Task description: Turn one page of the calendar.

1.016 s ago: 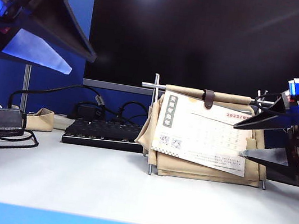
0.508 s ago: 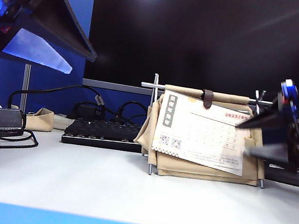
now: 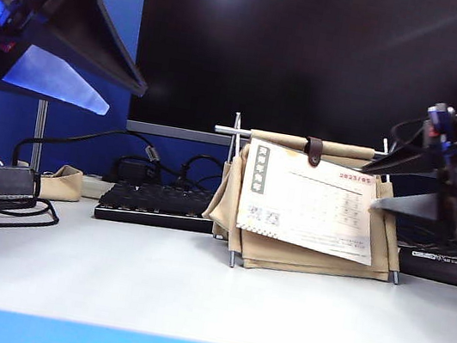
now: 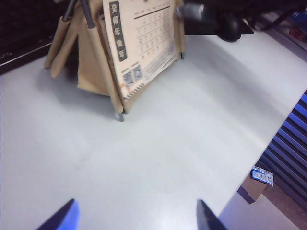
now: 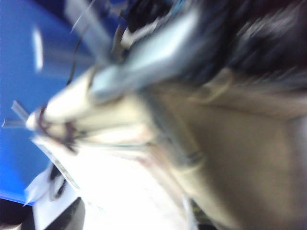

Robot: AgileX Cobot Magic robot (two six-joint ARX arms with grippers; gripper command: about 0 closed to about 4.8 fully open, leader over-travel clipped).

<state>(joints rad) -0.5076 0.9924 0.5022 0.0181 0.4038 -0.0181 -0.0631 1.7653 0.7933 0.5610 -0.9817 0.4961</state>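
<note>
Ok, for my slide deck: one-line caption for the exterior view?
Right gripper open at the calendar sheet's right edge; left gripper open, raised at left.

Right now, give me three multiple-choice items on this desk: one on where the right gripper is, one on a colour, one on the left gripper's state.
1. Where is the right gripper?
A. At the right edge of the calendar
B. Over the keyboard
C. Flat on the table

2. What colour is the calendar's fabric stand?
A. Blue
B. Beige
C. Black

3. What is the left gripper doing?
A. Shut on a sheet
B. Shut on the strap
C. Open, holding nothing

Answers: 1 A, its fingertips sit beside the sheets' right edge. 2 B, tan cloth shows below the white sheet. 3 C, in the left wrist view its fingers stand wide apart above bare table.
</note>
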